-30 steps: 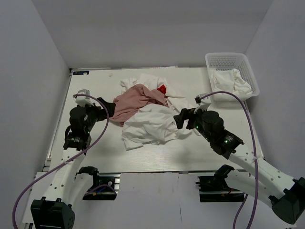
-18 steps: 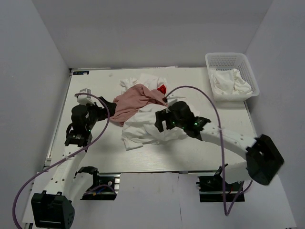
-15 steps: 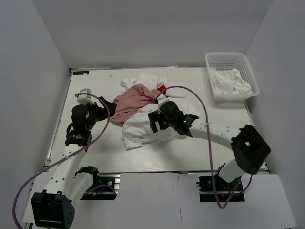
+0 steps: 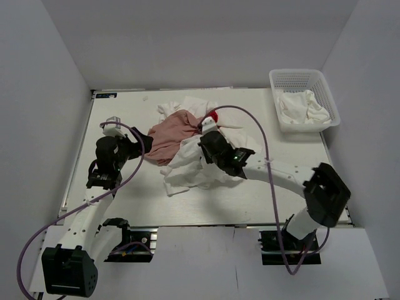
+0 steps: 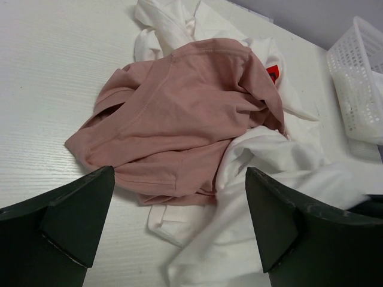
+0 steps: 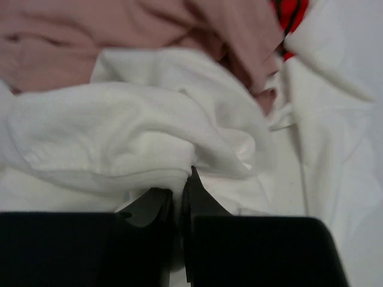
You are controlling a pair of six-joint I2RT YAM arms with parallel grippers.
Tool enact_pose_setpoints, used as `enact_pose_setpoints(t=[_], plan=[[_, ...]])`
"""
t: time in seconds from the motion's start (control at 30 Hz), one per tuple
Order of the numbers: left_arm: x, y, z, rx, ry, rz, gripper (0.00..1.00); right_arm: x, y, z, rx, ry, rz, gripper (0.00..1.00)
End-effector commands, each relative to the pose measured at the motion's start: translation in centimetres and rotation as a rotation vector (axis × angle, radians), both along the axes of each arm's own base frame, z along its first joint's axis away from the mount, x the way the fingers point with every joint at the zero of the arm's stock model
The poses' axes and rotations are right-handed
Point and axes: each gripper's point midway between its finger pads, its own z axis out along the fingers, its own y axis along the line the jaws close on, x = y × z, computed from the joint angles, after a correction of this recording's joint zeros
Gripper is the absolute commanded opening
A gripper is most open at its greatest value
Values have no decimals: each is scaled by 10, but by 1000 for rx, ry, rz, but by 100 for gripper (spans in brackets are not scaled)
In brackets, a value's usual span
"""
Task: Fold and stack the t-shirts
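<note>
my r gripper [image 6: 179,200] is pinched on a fold of the white shirt [image 4: 195,170], mid surface [image 4: 125,200]; pink shirt [image 4: 177,132] touches it on the far-left side. my l gripper [image 5: 179,203] is spread wide, nothing in it, nr the pile's left-edge side. basket [image 4: 299,71] w/ white cloth at far-right corner.

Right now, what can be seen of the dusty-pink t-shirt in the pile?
The dusty-pink soft cloth t-shirt lies crumpled, unfolded, on the white table, at the left of the pile. Hem and seam stitching show; no print is visible. Its far edge rests on a white t-shirt with a red patch; another crumpled white t-shirt overlaps its near right edge. The open left end effector hovers nearby, not touching.
</note>
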Motion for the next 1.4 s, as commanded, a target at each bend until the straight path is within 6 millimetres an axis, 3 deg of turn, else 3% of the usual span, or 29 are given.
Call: enact_pose_setpoints(t=[0.0, 0.07, 0.17, 0.23, 0.27, 0.4, 0.43, 0.47, 0.5, 0.53, 0.57, 0.6, 0.67, 0.7, 0.73, 0.77, 0.8, 0.83, 0.87, 0.97, 1.0, 1.07, 1.1, 1.13, 1.17, 1.2, 1.3, 1.33, 1.37], plan=[[2, 4, 7, 9, -11, 18, 100, 25, -13, 166, 294, -304, -133, 0], [2, 6, 6, 11, -11, 27, 100, 22, -26, 205, 349, -366, -145, 0], [2, 8, 7, 16, -2, 39, 100, 22, -49, 292, 469, -539, -191, 0], [2, 9, 7, 18, -2, 48, 100, 30, -79, 319, 416, -644, -274, 0], [2, 9, 7, 18, -2, 48, 100, 32, -98, 351, 458, -715, -352, 0], [2, 9, 7, 18, -2, 48, 100, 44, -159, 419, 348, -937, -570, 0], [2, 9, 7, 18, -2, 48, 100, 42, -183, 443, 328, -997, -645, 0], [2, 9, 7, 18, -2, 48, 100, 54, -188, 443, 243, -1011, -670, 0], [2, 9, 7, 18, -2, 48, 100, 43, -208, 481, 314, -1080, -729, 0], [1, 9, 5, 19, 7, 47, 100, 46, -222, 491, 264, -1114, -759, 0], [2, 9, 9, 18, -2, 48, 100, 68, -223, 483, 166, -1113, -786, 0], [3, 9, 6, 20, 8, 47, 100, 55, -242, 518, 217, -1175, -837, 0], [4, 7, 3, 18, 19, 37, 100, 92, -255, 513, 75, -1191, -892, 0], [4, 7, 3, 18, 19, 37, 100, 90, -263, 538, 94, -1245, -914, 0], [4, 6, -1, 16, 30, 28, 100, 100, -285, 539, 6, -1254, -959, 0], [6, 5, -3, 16, 35, 28, 100, 112, -287, 542, -17, -1269, -969, 0], [6, 5, -3, 16, 35, 28, 100, 127, -289, 538, -61, -1271, -972, 0], [9, 5, -4, 17, 43, 28, 100, 134, -312, 535, -123, -1273, -1012, 0], [10, 3, -10, 16, 63, 18, 100, 150, -312, 524, -158, -1269, -987, 0], [13, 1, -18, 16, 93, 9, 100, 195, -338, 474, -215, -1179, -967, 0], [16, 1, -16, 15, 92, 9, 100, 215, -361, 440, -287, -1113, -987, 0], [16, 1, -19, 16, 101, 9, 100, 237, -370, 406, -278, -1053, -990, 0], [18, 1, -22, 17, 107, 9, 100, 245, -386, 387, -288, -1017, -1015, 0], [19, 1, -27, 18, 121, 9, 100, 262, -387, 345, -326, -926, -982, 0], [19, 1, -27, 18, 121, 9, 100, 273, -383, 321, -246, -878, -964, 0], [20, 1, -28, 19, 133, 9, 100, 286, -392, 273, -280, -774, -936, 0], [21, 1, -29, 20, 145, 9, 100, 307, -400, 187, -187, -562, -914, 0], [21, 1, -29, 20, 145, 9, 100, 310, -396, 171, -124, -521, -919, 0], [21, 1, -29, 20, 145, 9, 100, 311, -389, 144, -97, -417, -869, 31]])
